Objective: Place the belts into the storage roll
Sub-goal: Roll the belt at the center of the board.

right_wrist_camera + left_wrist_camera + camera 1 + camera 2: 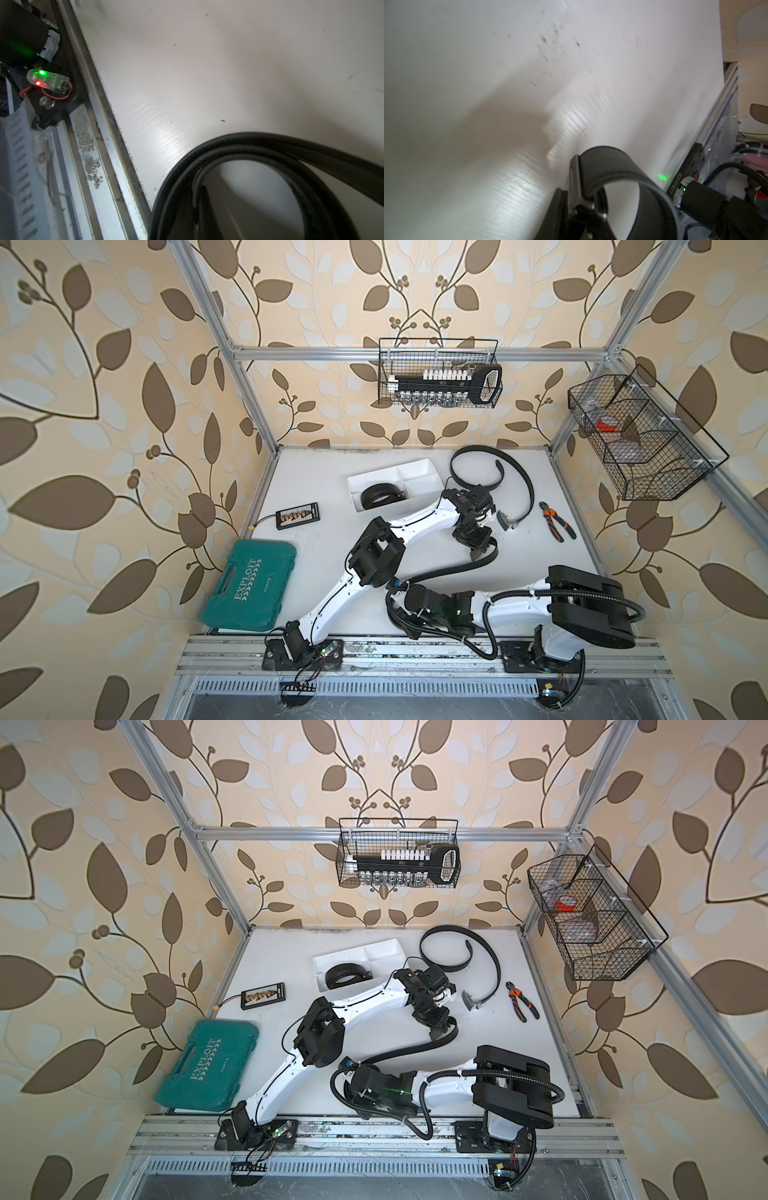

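Lettering in white, "EXPLOIT", runs along the lid of the green case (249,593) at the lower left of the table (324,472) in both top views. The smaller print beside it is too small to read. In the left wrist view a label (675,184) at the lower right carries a row of digits, too tilted to read surely.

Right of centre, the left gripper (480,551) points down with its jaws at a narrow gap, clamped on the third belt (440,572). Its wrist view shows the strap's end pinched there and the strap curling into a loop (610,164) over the table.

From that grip the strap runs down and left to the right gripper (395,591) at lower centre, whose jaws are fully closed. Its wrist view shows the strap wound in several layers (249,143) at the bottom of the frame. Whether the jaws pinch it, I cannot tell.

The white tray (419,470) lies above centre, and a rolled belt (376,497) sits in its lower-left compartment. Just right of the tray, the long belt (490,456) curves across the table to its buckle, near the orange-handled pliers (557,524).
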Action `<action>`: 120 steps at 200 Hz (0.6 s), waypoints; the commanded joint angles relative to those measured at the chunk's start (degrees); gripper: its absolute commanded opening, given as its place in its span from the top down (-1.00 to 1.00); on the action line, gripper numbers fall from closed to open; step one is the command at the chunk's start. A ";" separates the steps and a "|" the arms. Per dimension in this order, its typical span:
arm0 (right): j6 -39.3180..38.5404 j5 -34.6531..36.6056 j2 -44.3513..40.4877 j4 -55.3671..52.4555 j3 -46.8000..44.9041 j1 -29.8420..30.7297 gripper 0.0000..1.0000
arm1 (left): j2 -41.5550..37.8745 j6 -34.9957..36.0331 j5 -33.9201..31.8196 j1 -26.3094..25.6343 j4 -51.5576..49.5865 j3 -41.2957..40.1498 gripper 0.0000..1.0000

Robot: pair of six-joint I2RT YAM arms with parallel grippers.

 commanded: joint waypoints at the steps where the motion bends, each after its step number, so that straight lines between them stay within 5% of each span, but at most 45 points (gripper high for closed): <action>1: -2.24 2.00 0.76 -0.60 0.73 0.43 0.98 | -0.87 4.03 2.50 0.48 -7.44 0.97 0.78; 27: -1.15 3.00 1.06 0.65 -0.47 0.42 0.98 | -5.56 3.36 -1.68 0.44 -3.57 -5.34 0.20; 60: 0.43 3.17 2.31 2.02 -1.28 0.47 0.98 | -7.30 1.75 -8.31 0.85 -5.08 -1.85 -0.96; 86: 0.97 3.83 2.27 2.50 -1.70 0.43 0.98 | -13.48 -1.56 -12.25 2.57 -3.88 -1.30 -0.98; 120: 1.14 3.98 1.66 2.94 -2.31 0.43 0.98 | -42.42 -12.79 -18.52 9.79 16.04 -30.42 -0.98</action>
